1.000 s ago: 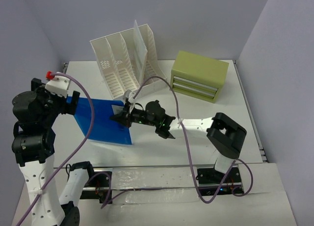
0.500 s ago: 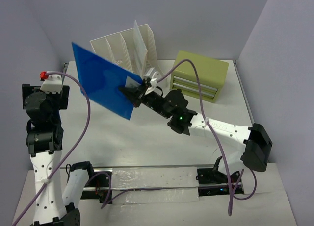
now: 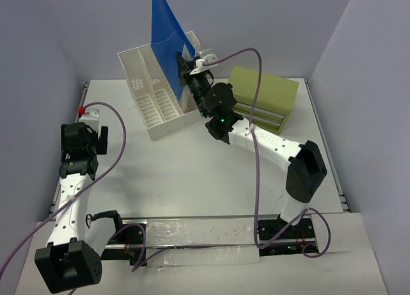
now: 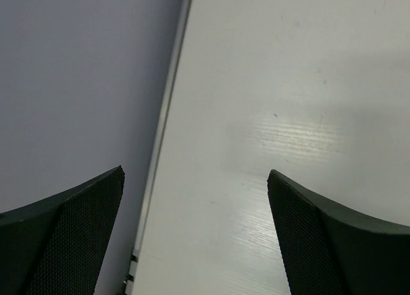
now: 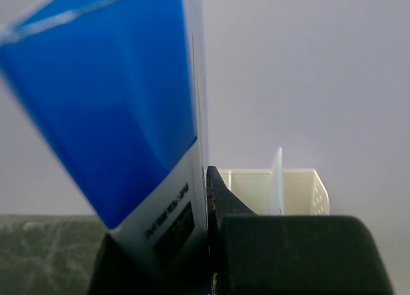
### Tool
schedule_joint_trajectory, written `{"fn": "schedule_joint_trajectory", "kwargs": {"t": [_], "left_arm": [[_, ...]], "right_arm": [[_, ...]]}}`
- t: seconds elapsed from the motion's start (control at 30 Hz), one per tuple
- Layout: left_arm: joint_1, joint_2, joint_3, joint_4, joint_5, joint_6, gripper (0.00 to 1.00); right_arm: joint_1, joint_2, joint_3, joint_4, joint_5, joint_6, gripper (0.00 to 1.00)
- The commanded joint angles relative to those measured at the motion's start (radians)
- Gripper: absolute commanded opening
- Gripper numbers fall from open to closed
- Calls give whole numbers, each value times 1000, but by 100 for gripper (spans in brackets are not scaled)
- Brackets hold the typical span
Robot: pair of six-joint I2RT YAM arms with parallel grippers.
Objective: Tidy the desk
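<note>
The right hand (image 3: 184, 64) is gripping the blue folder (image 3: 164, 39) upright above the white file rack (image 3: 154, 100), not yet slotted, while the left hand (image 4: 195, 176) is hanging released

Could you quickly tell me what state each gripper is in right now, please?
Left gripper: open, holding nothing.
Right gripper: closed on the blue folder, which stands upright.
</note>
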Motion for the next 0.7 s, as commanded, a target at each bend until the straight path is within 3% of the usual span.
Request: {"fn": "schedule_joint_trajectory", "kwargs": {"t": [0.0, 0.4, 0.67], "left_arm": [[11, 20, -38, 156, 30, -67, 99], [42, 66, -67, 220, 41, -43, 99], [64, 65, -70, 223, 60, -32, 99]], "right_arm": [[-8, 86, 88, 144, 55, -71, 0], [-24, 307, 225, 178, 95, -67, 0], [-28, 399, 159, 277, 64, -19, 0]]}}
